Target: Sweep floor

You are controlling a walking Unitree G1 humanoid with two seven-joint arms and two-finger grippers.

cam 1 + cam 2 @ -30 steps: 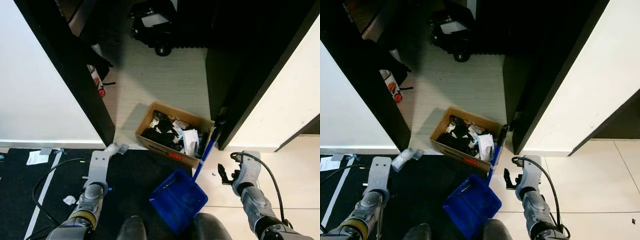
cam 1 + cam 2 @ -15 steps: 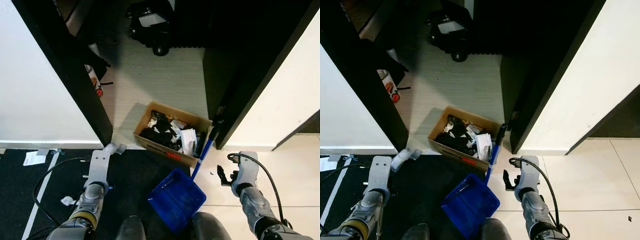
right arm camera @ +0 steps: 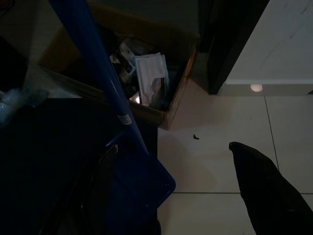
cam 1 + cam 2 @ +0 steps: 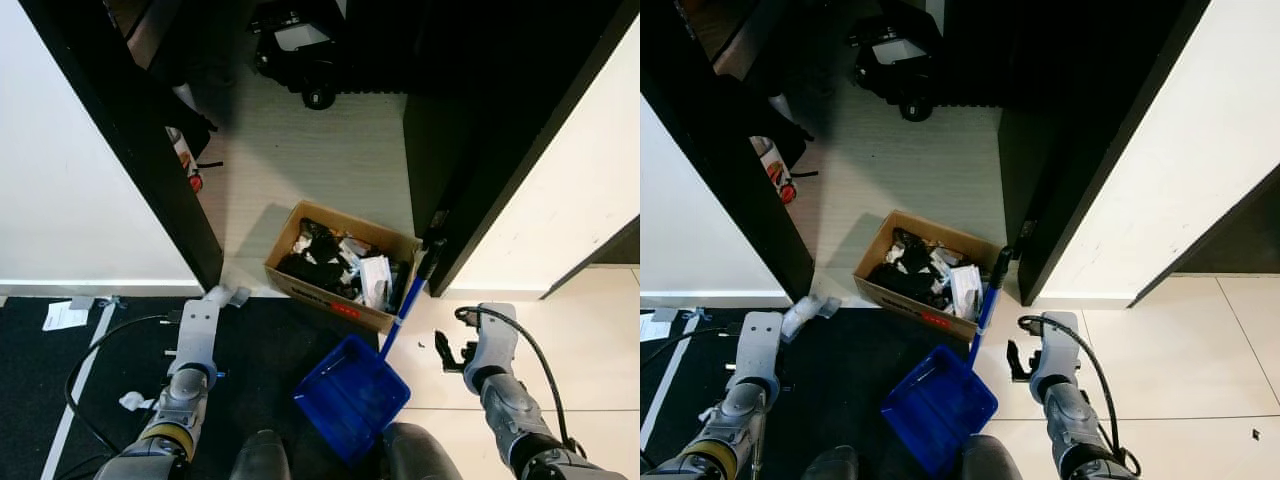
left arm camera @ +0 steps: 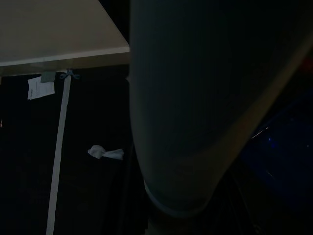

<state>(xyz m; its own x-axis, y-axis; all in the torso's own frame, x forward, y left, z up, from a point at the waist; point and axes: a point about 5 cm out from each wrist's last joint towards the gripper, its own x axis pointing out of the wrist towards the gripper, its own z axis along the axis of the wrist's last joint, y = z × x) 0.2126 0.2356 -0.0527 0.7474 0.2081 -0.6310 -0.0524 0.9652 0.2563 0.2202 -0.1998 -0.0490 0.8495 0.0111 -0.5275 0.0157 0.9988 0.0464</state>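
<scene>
A: How do the jaws stand?

B: The right gripper (image 4: 443, 350) hangs well above the pale tiled floor (image 4: 580, 350), jaws apart and holding nothing. For the left gripper (image 4: 196, 315), above the black mat (image 4: 120, 350), I cannot tell.

A: And the sweeping gear?

B: The blue plastic dustpan (image 4: 350, 397) sits at the mat's edge, beside the right gripper, its long blue handle (image 4: 403, 315) leaning toward the dark door frame (image 4: 470, 220). Just beyond lies an open brown cardboard box (image 4: 340, 268) full of scraps. Crumpled white paper bits (image 5: 104, 152) lie on the mat.
</scene>
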